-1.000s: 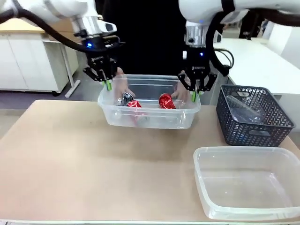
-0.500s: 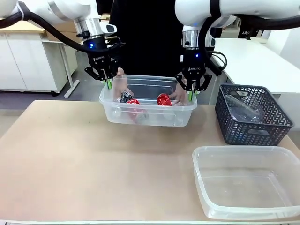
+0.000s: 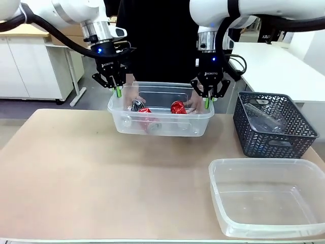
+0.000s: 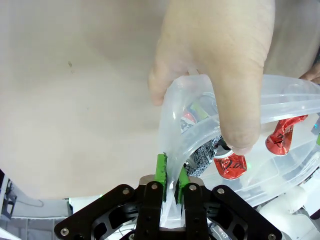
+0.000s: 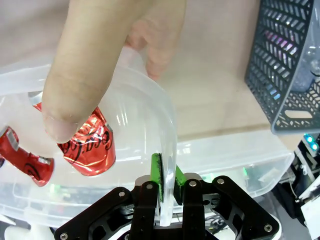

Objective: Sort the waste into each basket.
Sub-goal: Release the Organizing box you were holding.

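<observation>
A clear tub (image 3: 160, 116) sits at the table's far middle, holding several red-and-silver cans (image 3: 177, 107). My left gripper (image 3: 117, 90) is shut on the tub's left rim, which runs between the green pads (image 4: 161, 169) in the left wrist view. My right gripper (image 3: 207, 101) is shut on the right rim; its wrist view shows the pads (image 5: 156, 172) pinching the rim (image 5: 167, 130). A person's hands (image 4: 220, 60) (image 5: 100, 50) grip the same two ends. I cannot tell if the base touches the table. A clear bottle (image 3: 264, 119) lies in the grey lattice basket (image 3: 274, 145).
A second clear tub (image 3: 269, 223) stands empty at the front right, close to the table edge. The grey basket is just behind it on the right. The person stands behind the held tub. Bare tabletop (image 3: 76, 178) spreads over the left and front.
The held tub and both grippers shifted slightly down and away from me a second ago; the right gripper moved a little left. Since half a second ago almost nothing has moved.
</observation>
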Robot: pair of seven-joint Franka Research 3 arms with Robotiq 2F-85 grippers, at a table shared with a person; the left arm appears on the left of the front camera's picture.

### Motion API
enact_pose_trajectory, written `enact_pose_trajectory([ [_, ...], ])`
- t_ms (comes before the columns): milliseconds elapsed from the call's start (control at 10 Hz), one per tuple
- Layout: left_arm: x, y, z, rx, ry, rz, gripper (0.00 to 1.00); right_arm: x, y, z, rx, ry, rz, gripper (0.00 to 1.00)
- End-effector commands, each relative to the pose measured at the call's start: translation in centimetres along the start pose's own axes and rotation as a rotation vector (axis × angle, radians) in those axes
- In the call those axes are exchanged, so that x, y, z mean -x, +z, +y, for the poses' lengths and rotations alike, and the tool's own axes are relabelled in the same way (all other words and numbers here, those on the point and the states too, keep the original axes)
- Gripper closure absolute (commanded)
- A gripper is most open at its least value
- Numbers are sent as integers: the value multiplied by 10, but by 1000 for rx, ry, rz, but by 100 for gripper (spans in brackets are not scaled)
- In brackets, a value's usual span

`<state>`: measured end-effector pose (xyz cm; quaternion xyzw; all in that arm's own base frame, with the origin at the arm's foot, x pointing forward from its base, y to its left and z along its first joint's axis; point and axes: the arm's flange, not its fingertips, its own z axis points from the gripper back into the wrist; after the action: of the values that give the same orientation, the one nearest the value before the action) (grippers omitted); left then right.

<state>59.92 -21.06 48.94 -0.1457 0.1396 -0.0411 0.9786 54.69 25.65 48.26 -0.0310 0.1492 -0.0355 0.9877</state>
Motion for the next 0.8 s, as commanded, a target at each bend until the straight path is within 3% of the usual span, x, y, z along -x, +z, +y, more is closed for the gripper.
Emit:
enact_pose_trajectory([
  [0,4,2,-3,0,-11,-1,92,6,-4,0,-1,7,-1,95],
  [300,0,0,0,0,0,1,92,0,0,0,0,0,1,95],
  [400,1,2,-6,-9,-42,10,33,15,0,-16,-42,-40,-97,39],
  [500,3,5,-10,-21,-47,-4,33,25,2,-26,-91,-59,-177,39],
  [600,5,8,-12,-23,-38,-25,0,31,2,-35,-126,-60,-219,0],
  [700,12,12,-12,-24,-34,-46,29,37,3,-42,-139,-79,-263,34],
])
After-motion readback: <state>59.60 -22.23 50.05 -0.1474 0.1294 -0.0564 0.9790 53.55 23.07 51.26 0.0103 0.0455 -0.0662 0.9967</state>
